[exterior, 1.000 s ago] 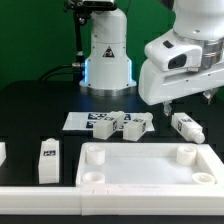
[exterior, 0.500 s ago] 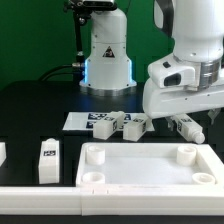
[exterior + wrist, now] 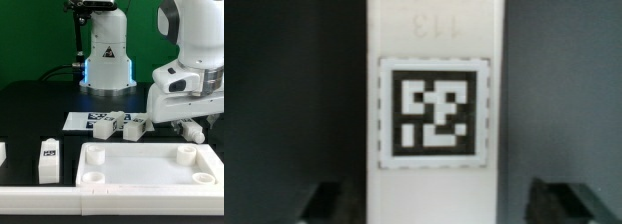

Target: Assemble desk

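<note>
1. In the wrist view, locate the leg (image 3: 434,50). It runs lengthwise down the middle of the picture, with its black-and-white tag (image 3: 434,112) facing the camera.
2. Check the fingers (image 3: 327,203). They stand apart, one on each side of this leg, and grip nothing. You cannot tell from this view whether either one touches the leg.
3. In the exterior view, find the arm (image 3: 190,70). It hangs low over the black desk (image 3: 30,110) at the exterior view's right, just behind the far right corner socket (image 3: 186,153) of the slab (image 3: 135,165). The arm's white hand hides only the back end of the leg below it.
4. Note that the slab lies flat in the foreground with its round sockets facing up.
5. Find the second leg (image 3: 108,126) and the third leg (image 3: 136,124). They lie close together behind the slab, on the marker board (image 3: 78,121).
6. Find the fourth leg (image 3: 47,160). It lies flat to the exterior view's left of the slab, apart from it.
7. Note that the border rail (image 3: 50,197) runs along the front.
</note>
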